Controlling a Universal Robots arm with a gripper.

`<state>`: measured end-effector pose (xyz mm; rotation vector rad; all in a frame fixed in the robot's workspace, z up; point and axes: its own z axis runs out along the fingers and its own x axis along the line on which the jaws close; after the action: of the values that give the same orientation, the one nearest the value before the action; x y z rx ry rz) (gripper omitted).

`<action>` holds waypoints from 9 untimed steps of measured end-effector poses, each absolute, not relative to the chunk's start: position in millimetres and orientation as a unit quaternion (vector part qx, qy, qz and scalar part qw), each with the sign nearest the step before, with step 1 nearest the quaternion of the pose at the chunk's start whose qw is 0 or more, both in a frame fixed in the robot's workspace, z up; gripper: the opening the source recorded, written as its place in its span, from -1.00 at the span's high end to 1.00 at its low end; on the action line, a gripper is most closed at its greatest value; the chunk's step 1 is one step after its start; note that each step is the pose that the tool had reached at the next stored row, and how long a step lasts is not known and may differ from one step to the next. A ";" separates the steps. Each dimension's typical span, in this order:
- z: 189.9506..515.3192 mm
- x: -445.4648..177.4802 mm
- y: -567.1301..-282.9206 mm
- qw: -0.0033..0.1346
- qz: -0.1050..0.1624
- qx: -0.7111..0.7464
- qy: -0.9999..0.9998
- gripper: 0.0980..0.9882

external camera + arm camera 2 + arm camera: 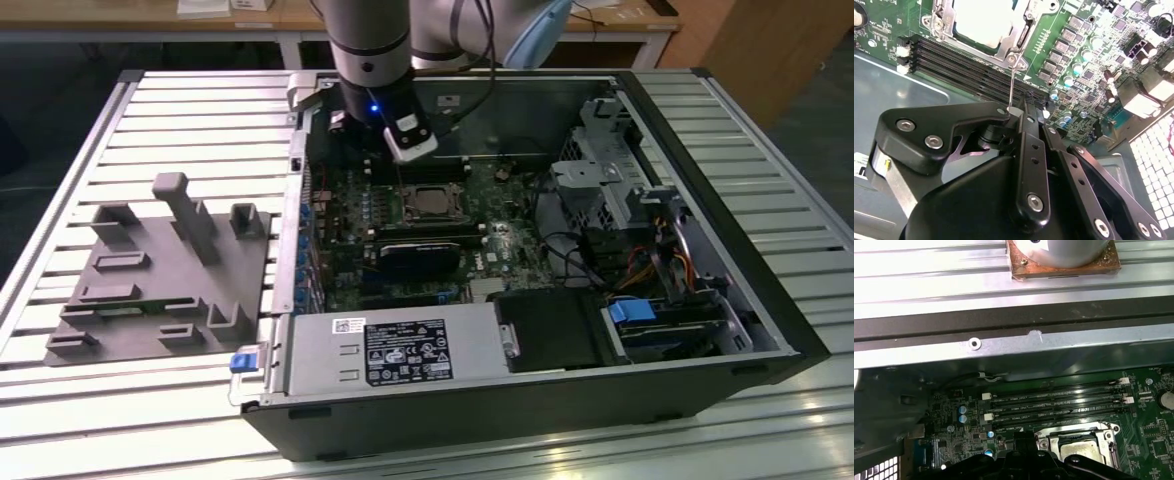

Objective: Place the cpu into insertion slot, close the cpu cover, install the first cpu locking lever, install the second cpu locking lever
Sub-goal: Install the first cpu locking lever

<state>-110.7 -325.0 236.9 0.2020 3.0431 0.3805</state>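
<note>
The cpu point(979, 22) shows its silver-grey top inside the insertion slot point(430, 200) on the green motherboard. The cpu cover point(1004, 50), a silver frame, lies flat around the chip. From the socket's corner a thin wire locking lever point(1012, 82) runs straight to my gripper point(1015, 109), whose black fingers point(1026, 145) come together beside its free end. In the first wrist view the cpu point(1081, 449) and its frame sit just beyond the fingers' dark tips. In the exterior view the arm hangs over the back of the case, right beside the socket.
Long black memory slots point(969, 62) lie between the socket and the case wall point(1004, 340). A black graphics card point(420, 258), the power supply point(400, 350) and a drive cage point(601, 180) crowd the case. A grey fixture point(160, 270) stands on the slatted table at the exterior view's left.
</note>
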 end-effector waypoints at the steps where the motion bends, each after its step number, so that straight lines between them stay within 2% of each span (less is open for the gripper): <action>1: 236.9 -110.5 -325.0 0.034 0.124 0.066 0.990 0.99; 9: 236.9 -107.1 -325.0 0.034 0.124 0.066 0.990 0.99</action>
<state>-107.1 -325.0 236.9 0.2020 3.0432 0.3804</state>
